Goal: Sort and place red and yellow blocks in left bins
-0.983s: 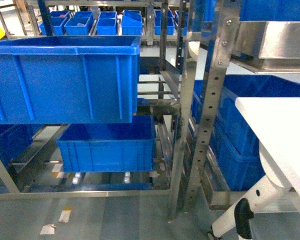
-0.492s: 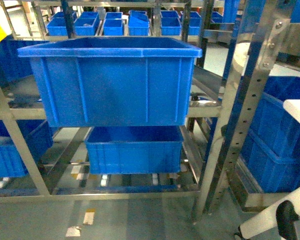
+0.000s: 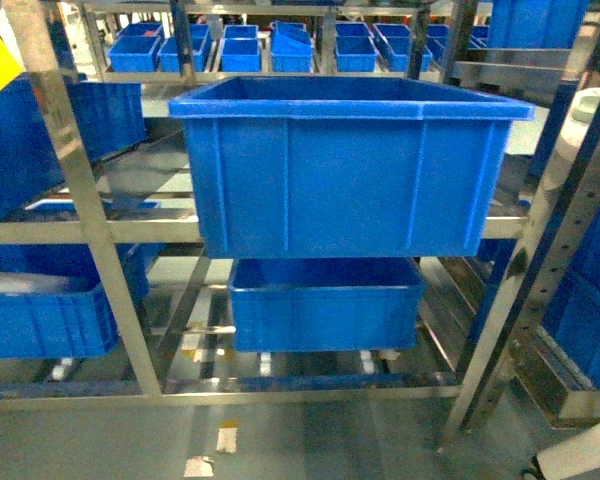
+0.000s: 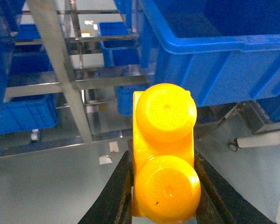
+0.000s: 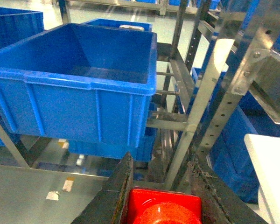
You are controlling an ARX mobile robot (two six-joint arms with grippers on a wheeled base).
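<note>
My left gripper (image 4: pixel 164 196) has two black fingers (image 4: pixel 113 198), flat and blade-like, widening toward the lower edge of the wrist view; their surface is matte and dark with a slightly lighter inner edge. My right gripper (image 5: pixel 159 191) has the same black fingers (image 5: pixel 114 191), the right-hand one scuffed and flecked with pale dust along its inner edge. No cables, screws or markings can be made out on either.
</note>
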